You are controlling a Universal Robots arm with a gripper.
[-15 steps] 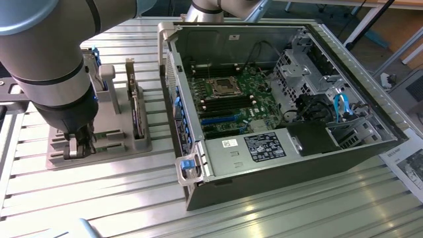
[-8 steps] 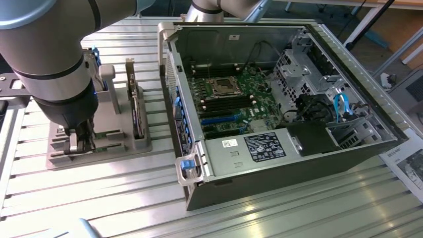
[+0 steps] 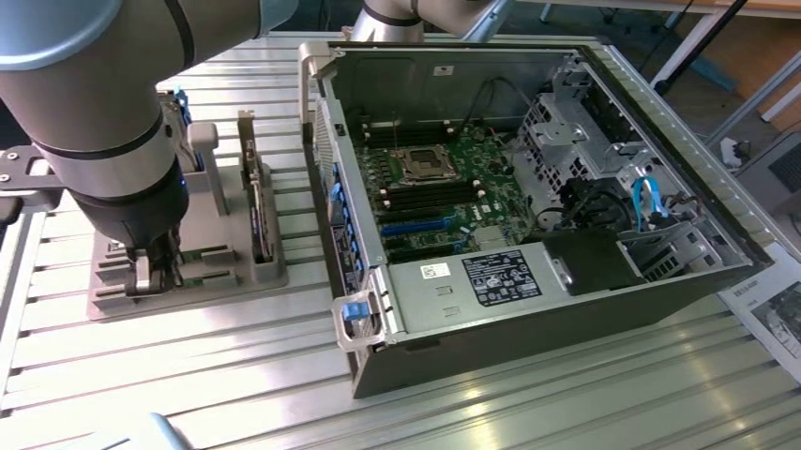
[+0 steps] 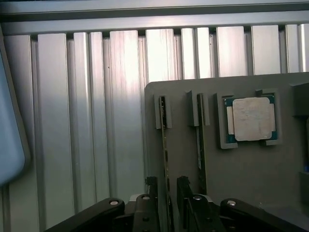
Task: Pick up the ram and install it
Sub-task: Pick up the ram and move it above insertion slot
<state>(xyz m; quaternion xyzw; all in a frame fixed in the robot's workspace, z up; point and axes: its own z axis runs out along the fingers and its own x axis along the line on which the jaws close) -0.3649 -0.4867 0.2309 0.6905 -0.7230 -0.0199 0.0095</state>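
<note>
Straddling thin green ram stick (image 4: 164, 140) upright in grey slotted holder (image 4: 251, 179), black gripper (image 4: 167, 186) jaws open; centre first, squeeze evenly.

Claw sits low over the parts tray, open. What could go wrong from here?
1. The open claw straddles the thin ram edge-on; a skewed close could tilt or jam it in its slot in the tray.
2. A second stick stands close beside the claw, which could clip it.
</note>
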